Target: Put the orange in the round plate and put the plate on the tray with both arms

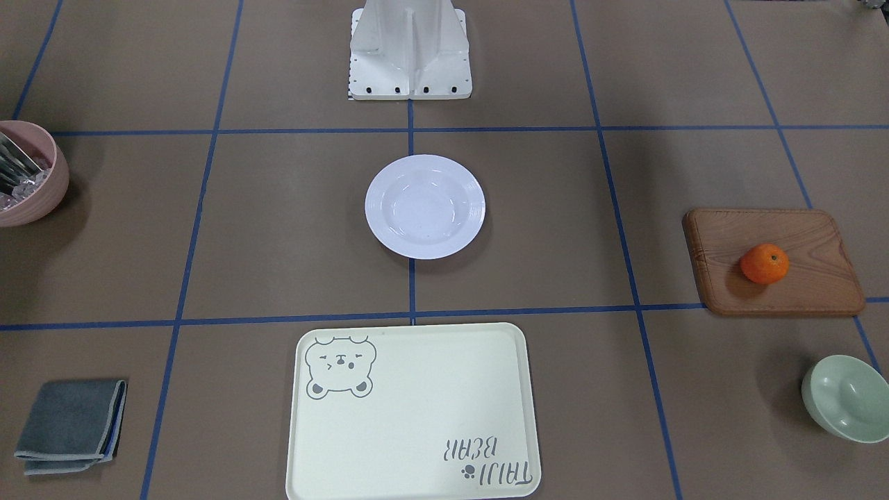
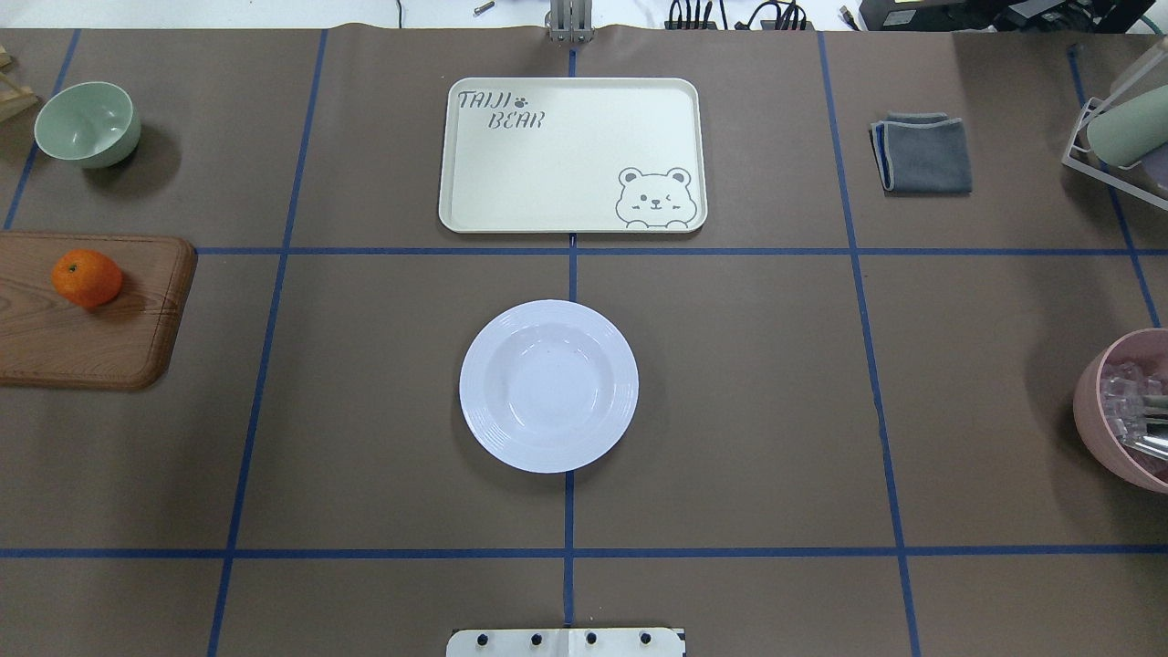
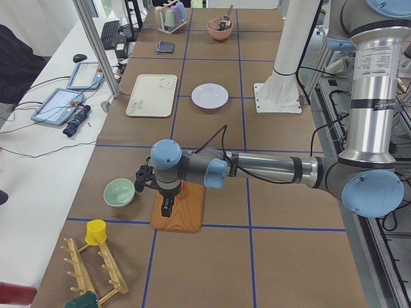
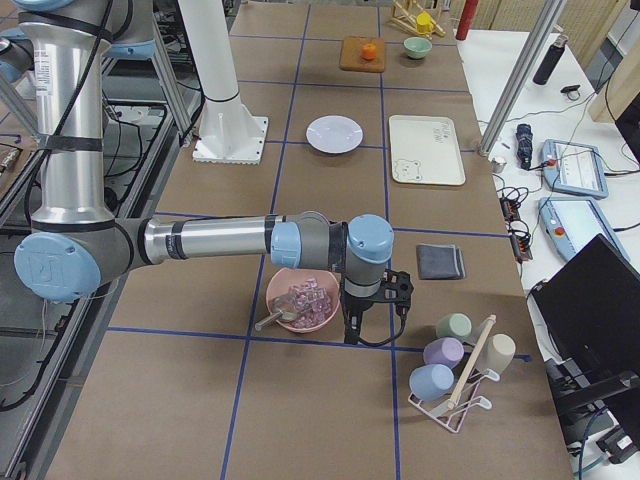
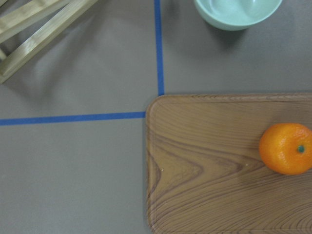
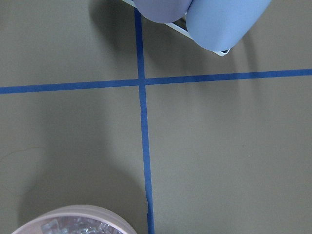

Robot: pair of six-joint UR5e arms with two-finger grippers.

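Observation:
The orange (image 1: 764, 264) (image 2: 87, 277) rests on a brown wooden board (image 2: 82, 333) at the robot's left; it lies at the right edge of the left wrist view (image 5: 286, 148). The white round plate (image 1: 424, 206) (image 2: 547, 385) sits empty at mid-table. Beyond it lies the empty cream bear tray (image 2: 566, 155) (image 1: 417, 417). My left gripper (image 3: 166, 210) hangs over the board, pointing down. My right gripper (image 4: 352, 330) hangs beside the pink bowl (image 4: 300, 298). Both show only in the side views, and both are wide open.
A pale green bowl (image 2: 88, 123) stands beyond the board. A folded grey cloth (image 2: 922, 152) lies right of the tray. At the robot's right are the pink bowl (image 2: 1127, 411) of clear cubes and a cup rack (image 4: 455, 375). A wooden rack (image 3: 96, 269) stands at the left end.

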